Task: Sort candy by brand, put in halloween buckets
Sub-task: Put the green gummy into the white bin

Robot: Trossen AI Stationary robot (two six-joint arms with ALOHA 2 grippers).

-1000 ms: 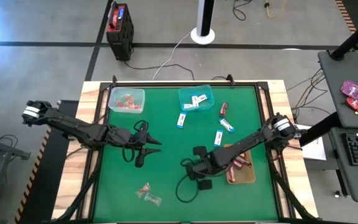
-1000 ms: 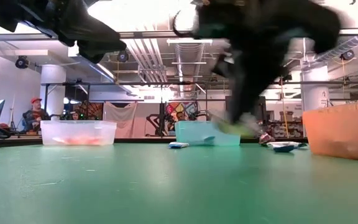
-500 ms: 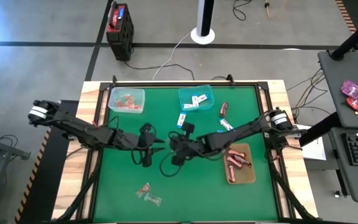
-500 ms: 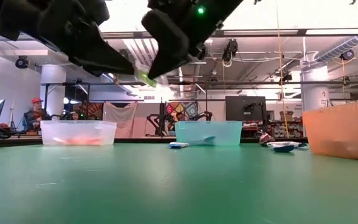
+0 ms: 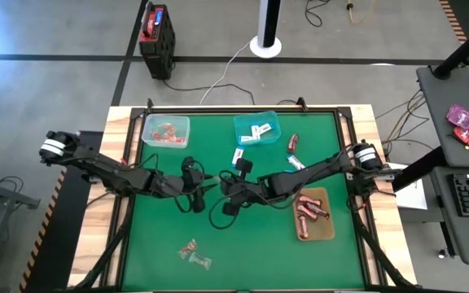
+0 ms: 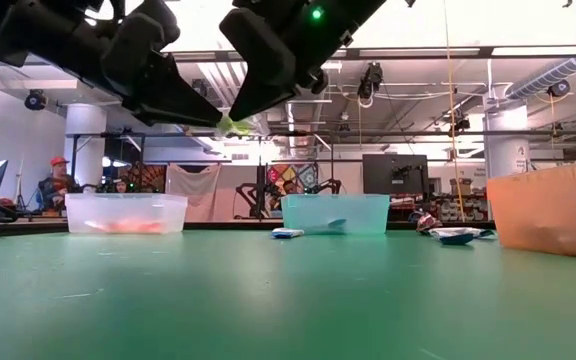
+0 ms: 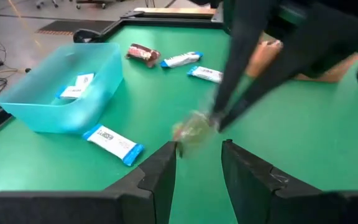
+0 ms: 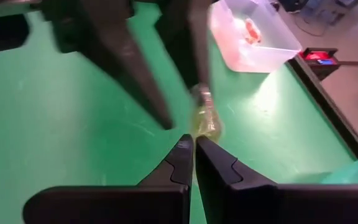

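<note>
Low in the high view's frame, two clear twists (image 5: 195,255) lie on the green table (image 5: 153,244), not yet sorted. At right of centre sits the amber tray (image 5: 326,232) with dark red-brown bars in it.

At mid-frame the two arms meet well above the cloth. The right gripper (image 5: 221,187) is pressed together on the tail of a clear-wrapped sweet (image 8: 204,115), which hangs pale and yellowish from its tips. The left gripper (image 5: 208,186) faces it with its fingers (image 7: 160,168) spread either side of that sweet, not yet touching it as far as can be seen. This reads as a hand-over in mid-air: the right arm offers, the left is set to take.

The next move would call for the left fingers to close on the wrapper's body before the right lets go, then a carry to the clear box (image 5: 166,130) in the upper left, where red-pink sweets already lie. A thin crinkly wrapper may slip.

Farther up, a white-and-blue packet (image 5: 238,157) lies near the teal box (image 5: 256,127), which holds more of its kind; another packet and a dark bar (image 5: 293,143) lie to its right. The printing on the packets is too small to read.
</note>
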